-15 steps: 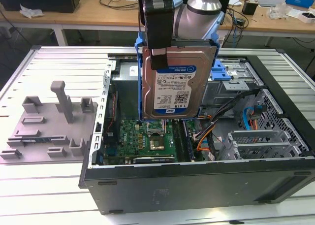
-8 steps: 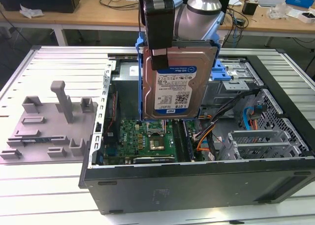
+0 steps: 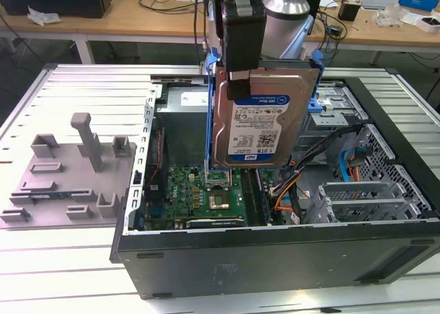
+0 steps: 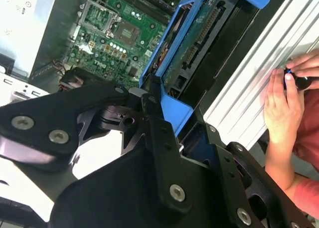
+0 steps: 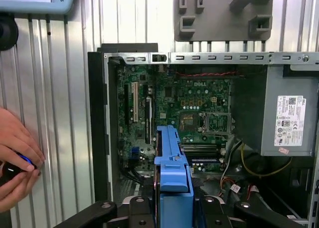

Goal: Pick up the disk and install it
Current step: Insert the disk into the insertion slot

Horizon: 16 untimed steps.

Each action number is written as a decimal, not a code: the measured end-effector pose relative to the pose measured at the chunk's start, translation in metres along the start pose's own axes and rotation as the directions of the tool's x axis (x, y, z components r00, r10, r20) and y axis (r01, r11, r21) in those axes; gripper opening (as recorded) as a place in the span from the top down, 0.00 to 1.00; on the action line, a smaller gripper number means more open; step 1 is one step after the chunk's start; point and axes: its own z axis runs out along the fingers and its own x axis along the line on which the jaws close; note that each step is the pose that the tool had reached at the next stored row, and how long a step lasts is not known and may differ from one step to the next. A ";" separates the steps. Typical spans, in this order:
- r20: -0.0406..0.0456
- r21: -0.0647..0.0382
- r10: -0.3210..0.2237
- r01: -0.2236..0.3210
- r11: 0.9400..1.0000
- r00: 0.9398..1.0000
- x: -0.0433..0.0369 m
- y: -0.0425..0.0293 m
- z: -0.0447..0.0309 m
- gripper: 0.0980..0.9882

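On a ribbed metal table (image 3: 82,87) in a workshop lined with wooden benches, an open computer case (image 3: 275,255) lies on its side, its motherboard (image 3: 199,190) exposed. The gripper (image 3: 239,87) is clamped on the top edge of the disk (image 3: 258,132), which hangs upright over the open case, label outward. This hold seems meant to leave its lower end free. A person's hand (image 4: 281,108) rests on the table beside the case.

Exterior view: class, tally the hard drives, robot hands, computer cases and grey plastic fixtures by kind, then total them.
Silver rectangular hard drive in a blue plastic bracket: 1
Black robot hand gripping it: 1
Open black metal computer case: 1
Grey plastic fixture: 1
Total: 4
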 end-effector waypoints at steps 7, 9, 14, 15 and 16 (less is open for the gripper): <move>0.000 0.000 0.002 -0.002 1.000 1.000 0.0087 -0.0230 0.0046 0.70; 0.005 0.000 0.002 -0.002 1.000 1.000 0.0103 -0.0311 0.0062 0.70; 0.018 0.000 0.004 -0.004 1.000 1.000 0.0136 -0.0471 0.0090 0.70; 0.020 0.000 0.004 -0.004 1.000 1.000 0.0143 -0.0494 0.0093 0.70; 0.021 0.000 0.005 -0.005 1.000 1.000 0.0150 -0.0517 0.0096 0.70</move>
